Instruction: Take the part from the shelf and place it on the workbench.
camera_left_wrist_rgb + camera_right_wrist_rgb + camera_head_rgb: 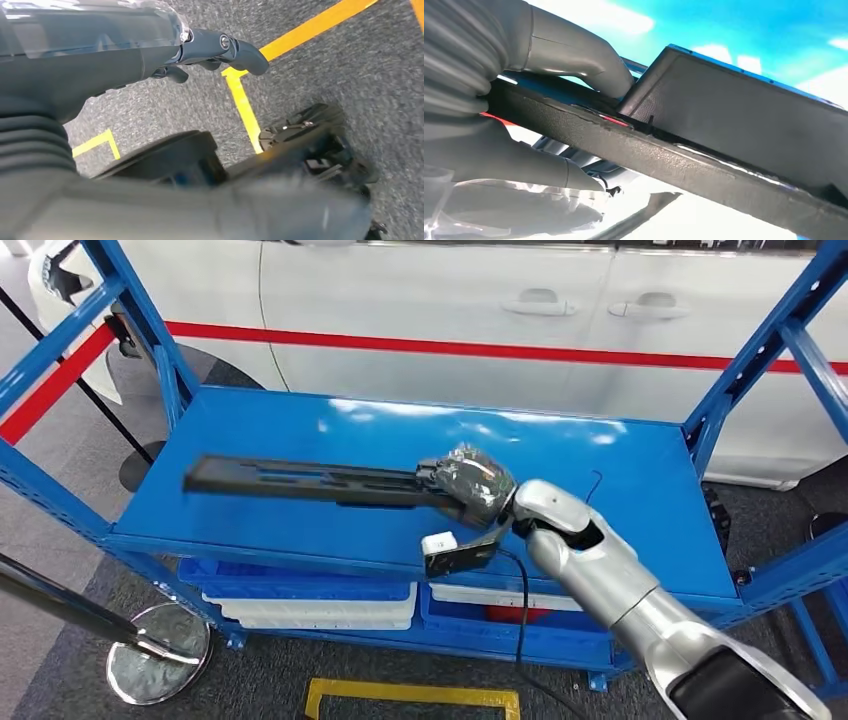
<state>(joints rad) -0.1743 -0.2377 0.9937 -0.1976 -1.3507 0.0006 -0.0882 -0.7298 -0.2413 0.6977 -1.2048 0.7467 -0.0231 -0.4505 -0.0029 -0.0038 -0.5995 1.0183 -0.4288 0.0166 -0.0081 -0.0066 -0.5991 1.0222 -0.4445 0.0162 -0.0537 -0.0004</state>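
head view: the right hand (470, 485), wrapped in clear crinkled plastic, has its fingers closed around one end of the part (300, 480), a long, flat black bar with slots along its length. the part reaches out from the hand toward the robot's left, roughly level, over the glossy blue metal top of the shelf (620, 490); whether it touches that surface or hangs just above it cannot be told. the right arm is smooth silver, with a black bracket and a small white block under the wrist. blue and white bins (310, 605) sit on the lower level of the shelf. behind the shelf stands a white car (450, 310) with a red barrier belt in front of it. a chrome post base (160, 655) rests on the grey carpet at the left, and a yellow floor marking (410, 700) lies in front of the shelf.

left wrist view: the left hand (210, 52) hangs over speckled grey carpet crossed by yellow tape (245, 107). its dark fingers (247, 55) are stretched out open with nothing in them.

right wrist view: the thick grey thumb (584, 60) presses on one side of the part (704, 165), and a grey finger lies along the other side, so the bar is clamped between them. the part here is rough-grained black plastic with a broad matte panel rising beside the thumb, the blue shelf (749, 35) bright behind it.
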